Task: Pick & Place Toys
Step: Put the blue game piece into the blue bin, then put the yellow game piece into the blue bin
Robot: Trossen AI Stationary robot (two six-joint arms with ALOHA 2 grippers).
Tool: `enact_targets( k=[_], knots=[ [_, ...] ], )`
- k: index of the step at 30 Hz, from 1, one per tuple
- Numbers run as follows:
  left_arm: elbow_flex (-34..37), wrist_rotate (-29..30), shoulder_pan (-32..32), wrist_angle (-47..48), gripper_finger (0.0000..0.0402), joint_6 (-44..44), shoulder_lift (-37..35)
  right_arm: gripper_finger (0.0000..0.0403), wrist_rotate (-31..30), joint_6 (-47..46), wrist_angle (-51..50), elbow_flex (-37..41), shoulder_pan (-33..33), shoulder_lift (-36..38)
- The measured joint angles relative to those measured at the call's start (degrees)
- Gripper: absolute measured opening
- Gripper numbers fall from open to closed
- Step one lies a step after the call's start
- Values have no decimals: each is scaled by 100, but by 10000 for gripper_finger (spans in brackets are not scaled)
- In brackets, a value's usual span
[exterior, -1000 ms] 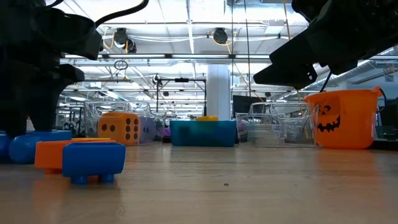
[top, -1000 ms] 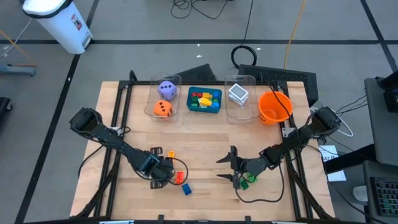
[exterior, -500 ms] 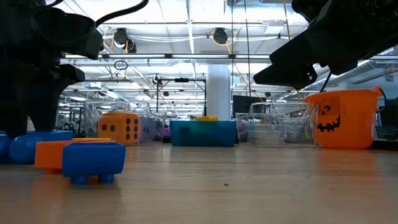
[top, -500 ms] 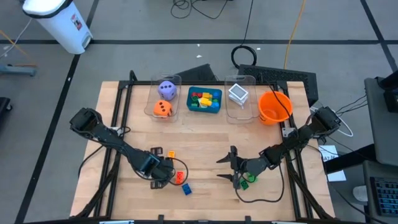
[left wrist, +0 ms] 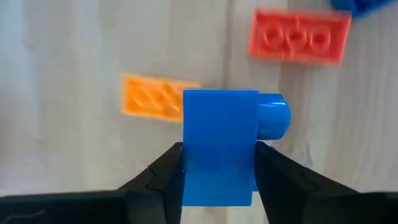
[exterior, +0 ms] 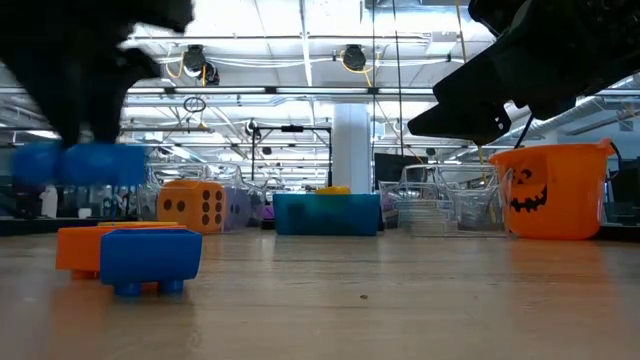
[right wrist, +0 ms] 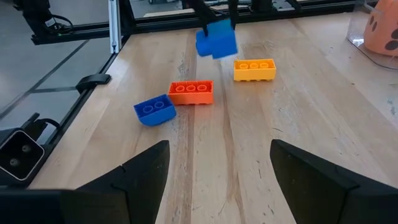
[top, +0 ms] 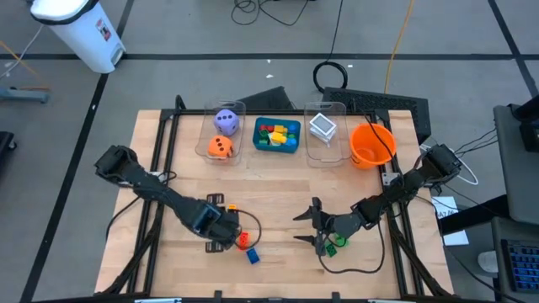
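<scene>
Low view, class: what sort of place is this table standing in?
Probably a large lab or workshop hall: a high ceiling with strip lights, a white column, and benches with equipment behind the table.

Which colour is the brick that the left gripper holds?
Blue brick, best in the left wrist view.

I see open bare wood across the middle of the table (top: pixel 278 181), between the two arms and the back row, so a gripper could pass there freely. Along the far edge, two clear bins (top: pixel 226 135), a teal tray (top: pixel 277 135) and an orange bowl (top: pixel 370 145) stand close together like a wall. Near the front left, an orange brick (right wrist: pixel 254 70), a red brick (right wrist: pixel 191 92) and a blue brick (right wrist: pixel 154 110) lie loose near each other.
</scene>
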State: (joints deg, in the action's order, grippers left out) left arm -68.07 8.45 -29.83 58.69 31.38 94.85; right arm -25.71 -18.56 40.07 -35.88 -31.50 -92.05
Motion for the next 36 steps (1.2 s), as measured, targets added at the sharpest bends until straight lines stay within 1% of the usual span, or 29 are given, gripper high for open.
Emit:
enact_targets(
  k=[1,3,7,11,16,21,25,29,32,36],
  knots=[
    [-154,83,62,115,158,-111,0,270,2,-29,9,0,0,1],
    [-461,231,225,228,135,-381,0,270,2,-51,42,0,1,0],
    [-1008,398,738,239,107,-1103,0,270,2,-51,60,0,0,0],
    [-1391,140,1340,273,64,-1705,-4,270,0,-51,132,0,-7,0],
    [-1563,28,1874,380,26,-2179,-7,270,26,-34,120,0,-46,0],
    [-1563,13,2247,388,16,-2535,-7,270,25,-141,-51,0,-46,0],
    [-1563,57,2503,385,31,-2681,-7,270,26,-321,-254,0,-46,0],
    [-1563,57,2718,375,65,-2829,-7,270,24,-311,-371,0,-46,0],
    [-1563,54,2868,226,104,-3070,-7,270,23,-125,-371,0,-29,0],
    [-1561,-33,3084,-206,171,-3535,30,270,14,334,-369,0,68,0]
  ],
)
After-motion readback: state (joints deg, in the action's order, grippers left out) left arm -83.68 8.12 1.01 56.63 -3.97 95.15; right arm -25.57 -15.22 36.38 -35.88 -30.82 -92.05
